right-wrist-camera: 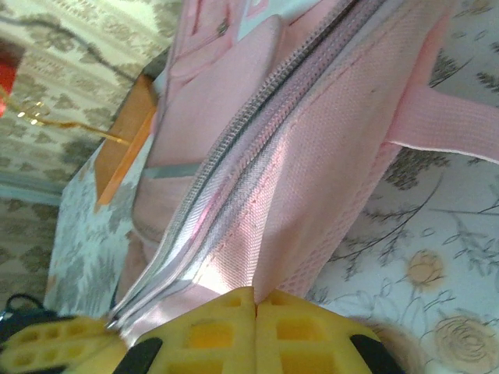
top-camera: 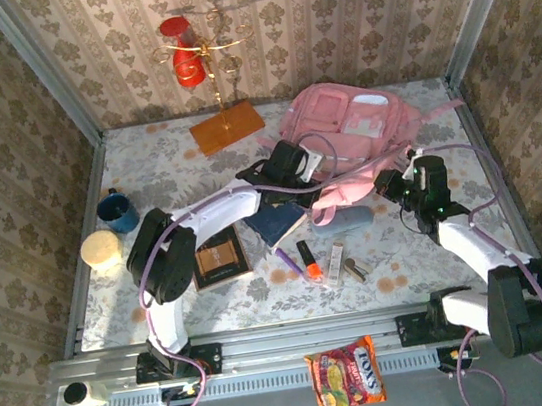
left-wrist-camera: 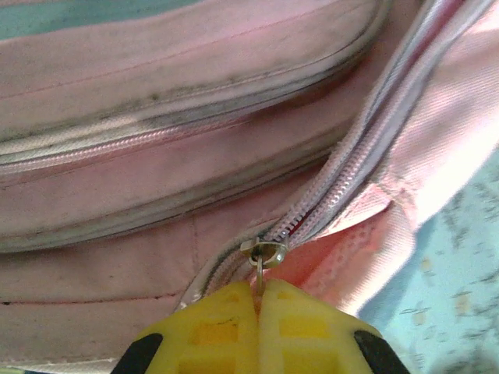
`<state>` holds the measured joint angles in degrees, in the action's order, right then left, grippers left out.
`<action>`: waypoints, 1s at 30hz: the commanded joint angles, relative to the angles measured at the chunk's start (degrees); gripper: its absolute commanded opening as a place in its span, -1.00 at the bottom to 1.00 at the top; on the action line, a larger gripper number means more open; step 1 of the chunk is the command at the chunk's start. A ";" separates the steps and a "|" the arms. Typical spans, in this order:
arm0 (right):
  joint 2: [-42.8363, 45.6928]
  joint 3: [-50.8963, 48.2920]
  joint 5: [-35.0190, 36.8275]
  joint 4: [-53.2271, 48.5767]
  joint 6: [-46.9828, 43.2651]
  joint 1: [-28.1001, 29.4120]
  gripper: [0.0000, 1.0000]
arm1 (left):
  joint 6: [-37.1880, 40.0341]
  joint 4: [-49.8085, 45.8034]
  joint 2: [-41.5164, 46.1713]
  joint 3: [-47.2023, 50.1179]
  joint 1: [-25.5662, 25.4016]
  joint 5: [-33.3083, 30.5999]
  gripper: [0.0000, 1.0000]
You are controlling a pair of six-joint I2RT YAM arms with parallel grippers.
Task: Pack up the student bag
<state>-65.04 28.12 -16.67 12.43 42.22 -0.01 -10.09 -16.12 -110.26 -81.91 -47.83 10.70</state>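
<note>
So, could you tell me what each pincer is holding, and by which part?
The left pincer pinches the bag by its zipper pull; the right pincer seems to grip its fabric edge beside the zipper.

The student bag [top-camera: 363,139] is pink with a white patch [top-camera: 370,100] and a pale grey zip [left-wrist-camera: 343,167]. The tablecloth [top-camera: 164,157] is whitish with grey leaves and orange flowers, the wallpaper [top-camera: 345,11] beige damask. The mug [top-camera: 118,211] is blue, the snack packet [top-camera: 346,376] orange and red
</note>
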 commanded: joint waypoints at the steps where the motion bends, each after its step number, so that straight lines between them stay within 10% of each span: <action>1: 2.37 -0.46 5.07 2.89 -0.21 -1.95 -1.00 | 4.28 -8.64 0.97 3.92 4.60 -13.51 -1.00; 13: -1.41 2.17 1.10 5.80 -3.08 2.77 -1.00 | 0.08 -3.49 5.54 -1.25 0.25 3.18 -1.00; 20: -6.52 15.15 3.68 -13.81 -18.65 9.77 -0.14 | 3.39 -4.22 8.17 -1.12 0.30 2.56 -1.00; 30: -22.92 31.54 17.79 -29.49 -21.07 10.32 0.46 | 6.15 -2.12 8.69 3.13 0.47 2.22 -1.00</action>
<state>-83.85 57.78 -5.69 -8.47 22.70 10.63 -5.89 -20.38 -102.35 -79.15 -47.18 12.36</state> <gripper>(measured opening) 0.724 0.045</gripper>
